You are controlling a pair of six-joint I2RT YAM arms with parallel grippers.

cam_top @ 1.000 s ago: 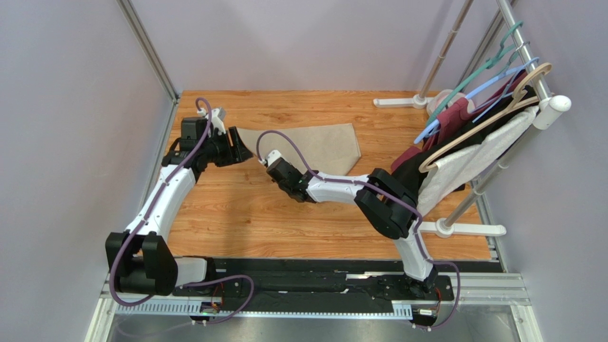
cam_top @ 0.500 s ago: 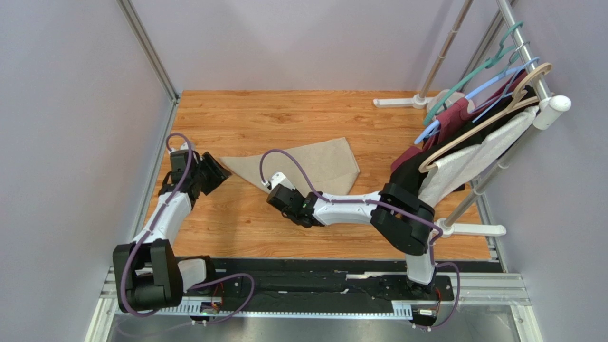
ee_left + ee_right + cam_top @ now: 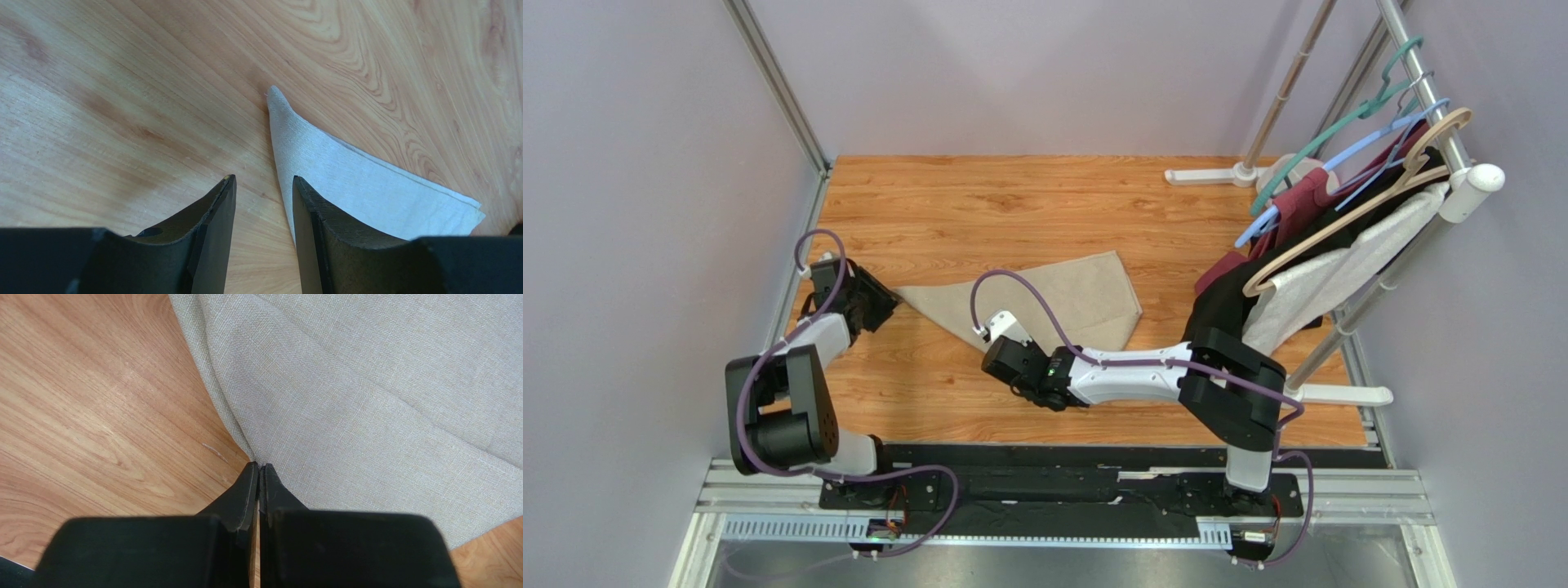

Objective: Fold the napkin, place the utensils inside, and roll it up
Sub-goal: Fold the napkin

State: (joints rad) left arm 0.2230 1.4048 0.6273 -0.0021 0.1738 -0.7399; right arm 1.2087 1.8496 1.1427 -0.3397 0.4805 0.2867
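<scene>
The beige napkin (image 3: 1063,300) lies folded to a rough triangle on the wooden table (image 3: 1014,196). My left gripper (image 3: 881,298) stands open just off the napkin's pointed left corner; in the left wrist view the gripper (image 3: 263,179) has only bare wood between its fingers and the napkin (image 3: 356,184) lies beside the right finger. My right gripper (image 3: 1004,358) is at the napkin's near folded edge, and in the right wrist view the gripper (image 3: 259,465) is shut with its tips pinching that edge of the napkin (image 3: 368,386). No utensils are in view.
A clothes rack (image 3: 1425,116) with hangers and white, maroon and black garments (image 3: 1308,270) fills the right side; its white feet (image 3: 1320,395) rest on the table. Grey walls and a metal post (image 3: 775,86) bound the left and back.
The left gripper came down toward the napkin's left corner while narrowing. The right gripper pulled nearer, and the napkin slid nearer with it.
</scene>
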